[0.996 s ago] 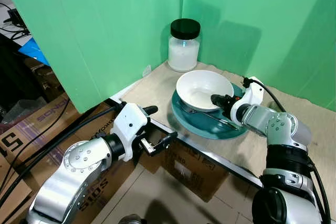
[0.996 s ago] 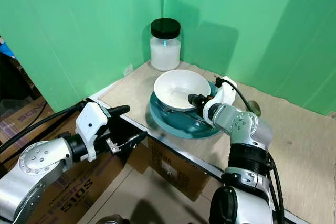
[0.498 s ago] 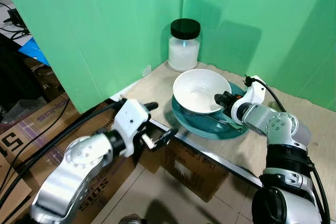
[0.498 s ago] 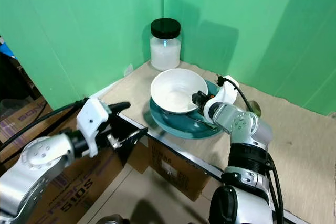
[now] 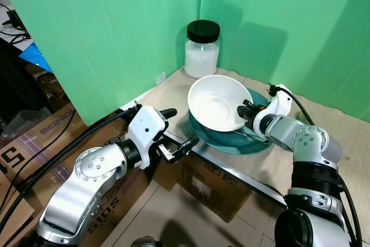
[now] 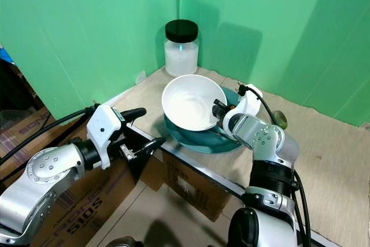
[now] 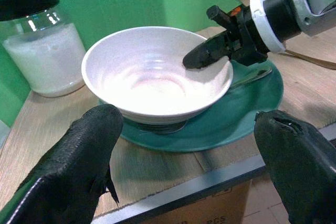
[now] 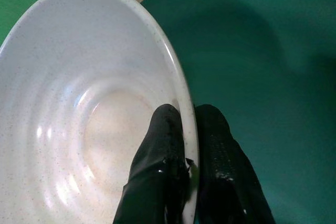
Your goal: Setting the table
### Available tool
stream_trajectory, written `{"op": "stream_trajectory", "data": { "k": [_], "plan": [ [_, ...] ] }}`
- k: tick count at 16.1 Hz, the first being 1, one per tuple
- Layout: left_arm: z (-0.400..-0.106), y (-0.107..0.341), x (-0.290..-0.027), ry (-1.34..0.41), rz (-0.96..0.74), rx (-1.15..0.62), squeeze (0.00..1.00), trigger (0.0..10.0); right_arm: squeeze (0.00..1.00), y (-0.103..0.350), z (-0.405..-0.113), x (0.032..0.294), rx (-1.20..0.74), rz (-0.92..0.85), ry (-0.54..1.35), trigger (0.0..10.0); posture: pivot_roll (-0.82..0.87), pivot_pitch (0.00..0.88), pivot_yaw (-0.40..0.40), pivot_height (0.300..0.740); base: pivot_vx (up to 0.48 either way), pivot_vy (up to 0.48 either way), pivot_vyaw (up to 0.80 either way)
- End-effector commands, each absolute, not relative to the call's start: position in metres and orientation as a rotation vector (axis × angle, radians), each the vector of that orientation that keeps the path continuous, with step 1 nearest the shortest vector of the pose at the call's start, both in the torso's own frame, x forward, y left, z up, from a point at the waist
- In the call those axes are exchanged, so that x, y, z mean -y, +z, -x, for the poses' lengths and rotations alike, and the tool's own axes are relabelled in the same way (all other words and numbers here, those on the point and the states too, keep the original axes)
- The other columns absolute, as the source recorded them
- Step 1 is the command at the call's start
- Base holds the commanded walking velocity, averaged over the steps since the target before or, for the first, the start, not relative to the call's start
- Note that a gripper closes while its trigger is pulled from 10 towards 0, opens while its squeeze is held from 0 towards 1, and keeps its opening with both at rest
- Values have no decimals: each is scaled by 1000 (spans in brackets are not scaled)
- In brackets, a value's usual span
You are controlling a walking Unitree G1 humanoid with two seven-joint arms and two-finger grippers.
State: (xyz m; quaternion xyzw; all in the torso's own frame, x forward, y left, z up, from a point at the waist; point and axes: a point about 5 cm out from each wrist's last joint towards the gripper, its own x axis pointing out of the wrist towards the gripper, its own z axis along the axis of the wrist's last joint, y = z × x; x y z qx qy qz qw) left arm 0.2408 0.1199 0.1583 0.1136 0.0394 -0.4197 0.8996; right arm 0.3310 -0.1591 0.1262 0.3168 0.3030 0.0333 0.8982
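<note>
A white bowl (image 5: 215, 101) is tipped up over a teal plate (image 5: 221, 140) near the table's front left corner. My right gripper (image 5: 243, 110) is shut on the bowl's right rim, one finger inside (image 8: 161, 174) and one outside (image 8: 221, 163). A metal utensil (image 5: 250, 136) lies on the plate under that gripper. My left gripper (image 5: 178, 128) is open just off the table's front edge, facing the bowl. In the left wrist view its fingers (image 7: 79, 166) flank the bowl (image 7: 152, 72) and plate (image 7: 226, 124) from a short distance.
A glass jar (image 5: 202, 50) with a black lid and white contents stands in the back corner against the green walls (image 5: 127, 21). The table has a metal front edge (image 5: 231, 172). Cardboard boxes (image 5: 34, 137) and cables lie on the floor to the left.
The right gripper has lifted the bowl's rim, so the bowl has tipped and shifted left over the plate. The left gripper has come a little closer to the table edge.
</note>
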Motion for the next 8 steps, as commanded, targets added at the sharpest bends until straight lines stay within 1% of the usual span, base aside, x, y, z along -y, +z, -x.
{"op": "stream_trajectory", "data": {
  "k": [1,4,5,7,8],
  "plan": [
    [-243,160,-119,-878,-253,-74,0,10000,0,136,-332,160,-581,-672,79,0,53,0,21,740,0,0,0],
    [-245,162,-120,-873,-258,-66,0,10000,0,141,-333,160,-548,-685,79,0,52,0,26,740,0,0,0],
    [-246,162,-120,-865,-260,-60,0,10000,0,148,-335,161,-503,-701,78,0,51,0,25,740,0,0,0],
    [-250,163,-122,-837,-269,-47,0,10000,0,172,-338,160,-362,-688,138,0,49,0,27,740,0,0,0],
    [-251,164,-122,-832,-270,-44,0,10000,0,178,-338,161,-330,-689,141,0,48,0,28,740,0,0,0]
  ]
}}
